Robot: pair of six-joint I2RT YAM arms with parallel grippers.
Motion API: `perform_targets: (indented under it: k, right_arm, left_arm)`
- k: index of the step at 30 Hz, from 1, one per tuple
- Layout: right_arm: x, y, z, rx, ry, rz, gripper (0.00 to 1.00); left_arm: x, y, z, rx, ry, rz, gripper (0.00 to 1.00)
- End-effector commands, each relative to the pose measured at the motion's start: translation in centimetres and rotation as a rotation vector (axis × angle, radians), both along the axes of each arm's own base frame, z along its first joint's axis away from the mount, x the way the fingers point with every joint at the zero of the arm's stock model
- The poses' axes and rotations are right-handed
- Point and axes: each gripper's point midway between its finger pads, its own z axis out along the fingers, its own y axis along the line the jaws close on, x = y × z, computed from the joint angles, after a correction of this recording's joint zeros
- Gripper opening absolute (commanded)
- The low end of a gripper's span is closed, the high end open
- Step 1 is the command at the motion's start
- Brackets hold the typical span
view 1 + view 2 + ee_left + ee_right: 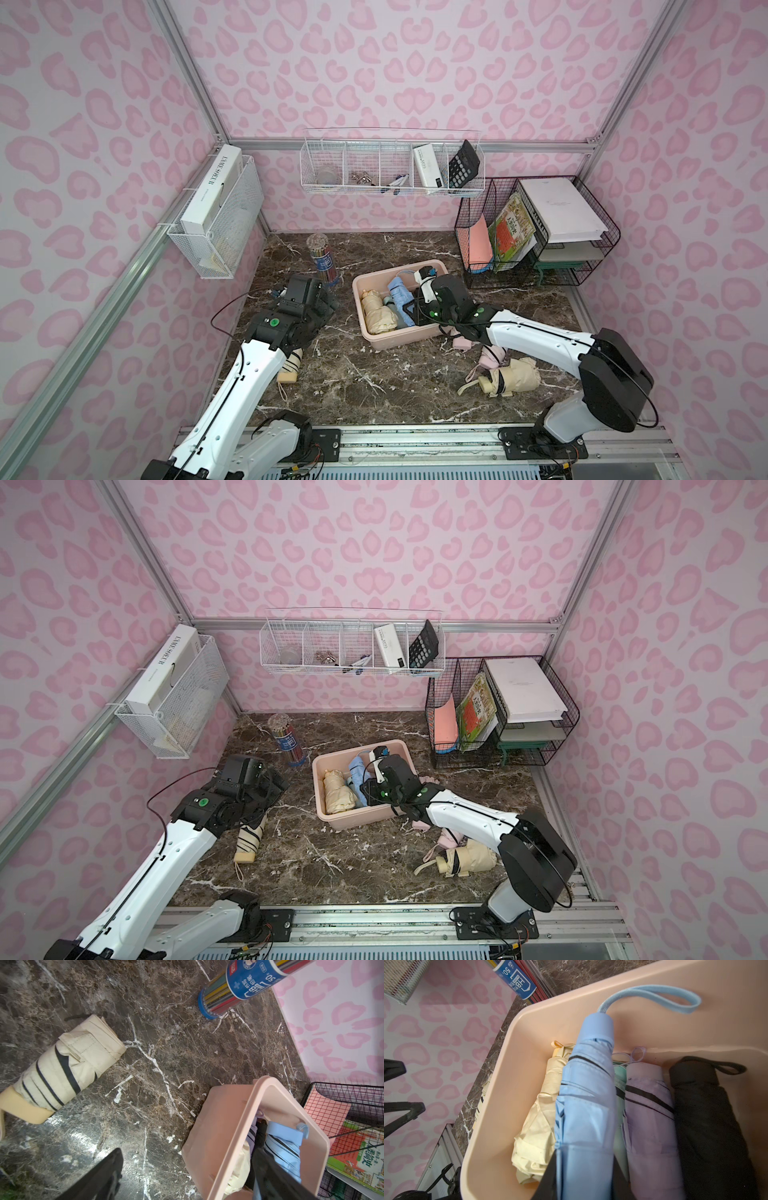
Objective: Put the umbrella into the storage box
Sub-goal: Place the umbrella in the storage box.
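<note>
right gripper (583, 1164) pinching the blue umbrella (587, 1095) across its folded canopy, jaws pressed onto the fabric from both sides. the mid-body hold was likely chosen so the bundle hangs level and doesn't tip. the umbrella is already inside the storage box (500, 1105), lengthwise, handle end toward the far wall, wrist strap looped against that wall. it sits over the gap between the cream umbrella (537, 1136) and the lilac umbrella (648, 1115), with a black umbrella (708, 1115) beyond and a sliver of mint showing beneath. all lie parallel, which looks like the only way the box takes this many. cannot tell whether the blue one rests its full weight or is carried. judged step: placement, release pending. left gripper (187, 1153) spread wide, holding nothing, hovering over bare desk (166, 1043) between the box and a striped cream umbrella (62, 1068) lying on its side; probably staged for that one. pencil tube (228, 991) stands near, apart from both. in a top view, a beige umbrella (515, 374) and a pink umbrella (490, 355) lie on the desk under the right arm, outside the box. risks: strap snagging a finger when the jaws part; blue one rolling onto the cream one.
</note>
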Motion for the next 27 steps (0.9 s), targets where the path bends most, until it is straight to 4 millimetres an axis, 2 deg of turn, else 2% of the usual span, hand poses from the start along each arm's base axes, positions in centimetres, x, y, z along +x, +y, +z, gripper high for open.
perform_targets:
  k: [1, 8, 11, 18, 21, 27]
  right_arm:
    - [0.8, 0.7, 0.2, -0.015, -0.015, 0.002, 0.14]
    - [1.7, 1.9, -1.1, -0.031, -0.001, -0.004, 0.16]
    - [1.8, 2.1, -1.8, -0.039, 0.004, -0.011, 0.20]
    - [2.3, 2.4, -2.7, -0.063, 0.014, -0.024, 0.49]
    - [2.6, 2.3, -2.2, -0.074, -0.001, -0.029, 0.59]
    - [3.0, 1.5, 0.1, -0.099, -0.080, -0.041, 0.59]
  left_arm:
    - [-0.6, 0.6, -0.5, 0.020, 0.029, 0.016, 0.98]
    - [-1.1, 1.0, -1.0, 0.034, 0.053, 0.028, 0.98]
    - [-1.3, 1.2, -1.0, 0.044, 0.057, 0.031, 0.98]
    - [-1.2, 2.2, -1.4, 0.144, 0.081, -0.022, 0.97]
    - [-0.9, 3.0, -1.1, 0.242, 0.095, -0.093, 0.98]
    - [-0.4, 4.8, -1.5, 0.380, 0.175, -0.220, 0.98]
